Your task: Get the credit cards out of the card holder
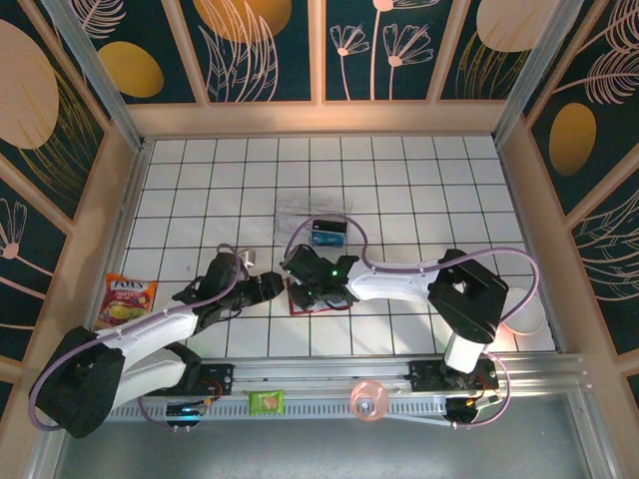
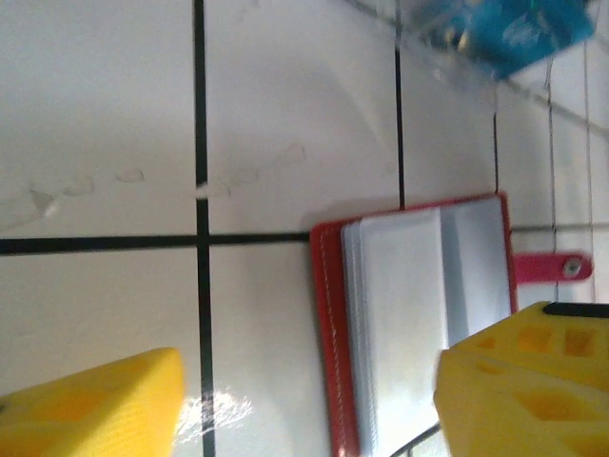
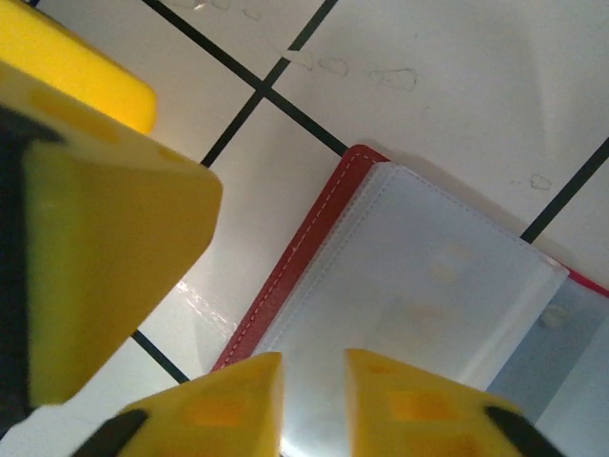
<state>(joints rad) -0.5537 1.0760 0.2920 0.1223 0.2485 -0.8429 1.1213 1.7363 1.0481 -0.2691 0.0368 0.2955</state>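
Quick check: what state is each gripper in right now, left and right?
Left gripper: open wide, holding nothing.
Right gripper: narrowly open over the open card holder, nothing visibly pinched.

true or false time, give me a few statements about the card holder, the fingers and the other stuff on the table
1. The card holder lies open on the table. True.
2. Its snap tab is fastened over the cover. False: the tab sticks out loose from the edge of the open cover.
3. The left fingers stand wide apart. True.
4. The snack packet is on the right side of the table. False: the snack packet lies at the left edge, beside the left arm.
5. The clear plastic box has something blue in it. True.
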